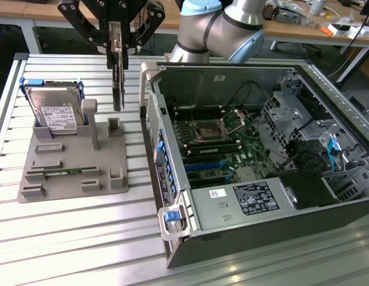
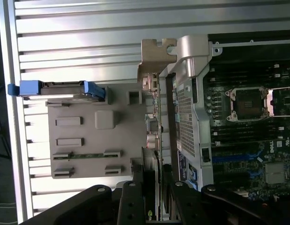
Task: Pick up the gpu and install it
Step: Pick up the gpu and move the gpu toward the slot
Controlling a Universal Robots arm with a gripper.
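**Hand gripping the gpu in mid-air**

The hand [image 1: 115, 43] is clamping the gpu [image 1: 117, 80] by its upper edge, jaws partly closed on it. The gpu is hanging edge-on, long axis level, above the surface [image 1: 65, 238], between the grey tray [image 1: 71, 173] and the open computer case [image 1: 172, 196].

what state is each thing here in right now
gripper: shut on the gpu
gpu: held upright, hanging above the gray tray, not in the case
hard drive: standing in its holder on the tray
memory stick: standing on its long edge in the tray
gray tray: flat on the table
computer case: side open, motherboard exposed
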